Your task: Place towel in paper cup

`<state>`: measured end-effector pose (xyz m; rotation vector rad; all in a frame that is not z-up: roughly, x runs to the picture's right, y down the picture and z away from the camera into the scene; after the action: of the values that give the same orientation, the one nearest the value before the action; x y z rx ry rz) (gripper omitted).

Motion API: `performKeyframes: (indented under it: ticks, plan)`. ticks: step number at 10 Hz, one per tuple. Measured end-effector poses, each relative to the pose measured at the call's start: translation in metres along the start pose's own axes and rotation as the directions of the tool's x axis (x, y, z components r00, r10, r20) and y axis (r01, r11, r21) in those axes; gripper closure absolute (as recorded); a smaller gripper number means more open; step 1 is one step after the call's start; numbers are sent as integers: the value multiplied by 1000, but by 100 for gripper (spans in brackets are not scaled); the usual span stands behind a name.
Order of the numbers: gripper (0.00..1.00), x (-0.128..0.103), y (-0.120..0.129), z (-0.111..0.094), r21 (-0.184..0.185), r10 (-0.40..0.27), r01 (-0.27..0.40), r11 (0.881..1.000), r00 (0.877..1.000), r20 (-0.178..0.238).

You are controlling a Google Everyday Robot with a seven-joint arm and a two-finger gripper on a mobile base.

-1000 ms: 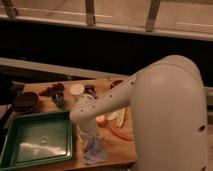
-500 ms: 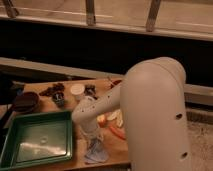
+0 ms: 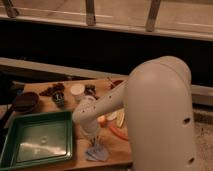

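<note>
The towel (image 3: 97, 153), a small light blue-grey cloth, lies near the front edge of the wooden table (image 3: 107, 159), bunched up to a peak. My gripper (image 3: 93, 142) points straight down onto that peak and is shut on the cloth, which still rests on the table. The paper cup (image 3: 77, 90), short and white with a pale round top, stands at the back of the table, well behind the gripper. My bulky white arm (image 3: 160, 115) fills the right side and hides part of the table.
A green tray (image 3: 35, 139) lies left of the towel. A dark bowl (image 3: 25, 102) and small dark items (image 3: 56, 95) sit at the back left. Orange and pale food pieces (image 3: 116, 127) lie right of the gripper. An orange bowl (image 3: 116, 83) peeks out behind the arm.
The gripper has closed on the towel, which now looks pinched up at its top. The arm's large elbow has shifted a little; the other things stayed put.
</note>
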<state>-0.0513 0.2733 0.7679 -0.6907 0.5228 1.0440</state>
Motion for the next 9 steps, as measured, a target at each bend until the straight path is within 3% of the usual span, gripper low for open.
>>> performKeyframes:
  ticks: [3, 5, 8, 9]
  plan:
    - [100, -1, -14, -45, 46, 16, -20, 999, 997, 77]
    - [100, -12, -25, -87, 88, 21, -35, 996, 988, 152]
    - [100, -56, -43, -139, 116, 20, -50, 992, 969, 245]
    - [100, -71, -43, -147, 118, 16, -48, 992, 966, 258]
